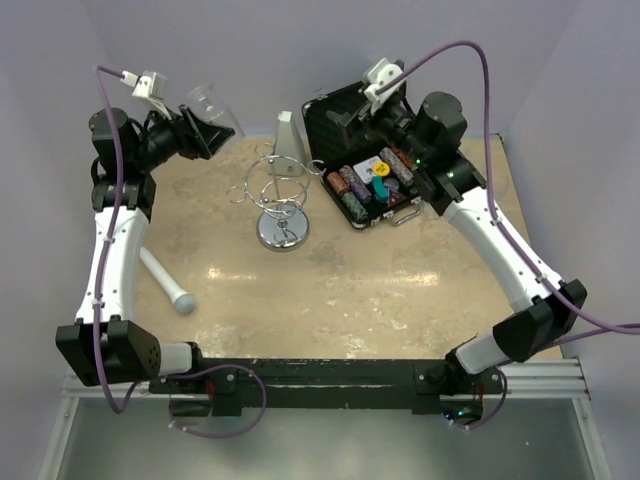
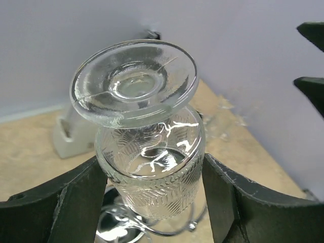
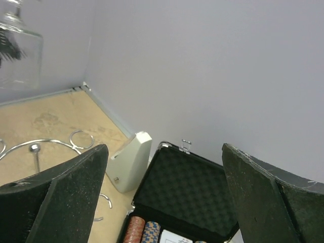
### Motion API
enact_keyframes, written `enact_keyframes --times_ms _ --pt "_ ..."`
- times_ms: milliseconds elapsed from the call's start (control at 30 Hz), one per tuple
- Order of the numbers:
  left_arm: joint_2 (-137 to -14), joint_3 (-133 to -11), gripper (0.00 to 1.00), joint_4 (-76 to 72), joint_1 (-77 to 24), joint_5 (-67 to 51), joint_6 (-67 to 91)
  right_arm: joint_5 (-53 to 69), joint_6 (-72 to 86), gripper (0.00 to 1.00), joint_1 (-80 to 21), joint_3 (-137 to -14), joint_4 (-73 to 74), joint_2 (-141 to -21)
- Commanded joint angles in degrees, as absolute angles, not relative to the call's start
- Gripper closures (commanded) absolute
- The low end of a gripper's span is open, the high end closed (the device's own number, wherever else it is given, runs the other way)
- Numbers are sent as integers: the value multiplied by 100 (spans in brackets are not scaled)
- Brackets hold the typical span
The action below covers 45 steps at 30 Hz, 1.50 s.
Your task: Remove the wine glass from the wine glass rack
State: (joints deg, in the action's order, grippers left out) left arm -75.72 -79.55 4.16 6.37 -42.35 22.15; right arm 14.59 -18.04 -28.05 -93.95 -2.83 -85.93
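Overall scene: a beige stone-look table (image 1: 400, 300) with pale walls behind it and two arms mounted at its near edge.
Left arm: reaches to the far left corner; the left gripper (image 1: 215, 125) has its dark fingers (image 2: 76, 197) pressed against both sides of the wine glass.
Right arm: reaches to the far right; the right gripper (image 3: 164, 152) hangs over the case with its jaws spread wide and nothing between them.
Case: a black case (image 1: 365, 165), lid up, with rows of coloured chips inside, at the far right.
Wine glass rack (image 1: 280, 195): chrome wire loops on a round mirrored base, standing mid-table, left of the case.
Wine glass (image 2: 152, 167): clear patterned glass, foot uppermost, held off the table, up and left of the rack and apart from it.
Wedge: a white wedge (image 1: 288, 135) stands behind the rack.
Stick: a white stick (image 1: 165, 283) with a blue-grey tip lies near the left arm.
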Motion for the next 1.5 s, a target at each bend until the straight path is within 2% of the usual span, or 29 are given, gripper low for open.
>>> enact_keyframes --times_ms 0,300,567,800,1133,1300,1400,1467 --pt "-7190 -7578 100 -199 642 -5562 3909 1222 -3048 2 -3374 -9177 -289 -8026" --pt "-7075 -6961 100 -291 685 -6432 4270 976 -4464 2 -5131 -7182 -1651 -7198" --pt "-7110 -6830 100 -61 703 -7101 4964 283 -4886 4 -6108 -6970 -2144 -7655" --pt "-6979 -6539 100 -360 773 -7040 5581 -579 -4816 6 -6267 -6952 -2768 -7980" --pt "-6882 -6627 100 -158 791 -7014 5739 -852 -5177 14 -6293 -7075 -2988 -8472" --pt "-6838 -6592 100 -18 791 -6970 5809 -1142 -5168 23 -6293 -7137 -3540 -8754" --pt "-6777 -6566 100 -9 782 -6944 5932 -1317 -5273 33 -6293 -6970 -4216 -8815" --pt "-6750 -6557 100 -9 791 -6917 5976 -1406 -5396 35 -6293 -6873 -4603 -8850"
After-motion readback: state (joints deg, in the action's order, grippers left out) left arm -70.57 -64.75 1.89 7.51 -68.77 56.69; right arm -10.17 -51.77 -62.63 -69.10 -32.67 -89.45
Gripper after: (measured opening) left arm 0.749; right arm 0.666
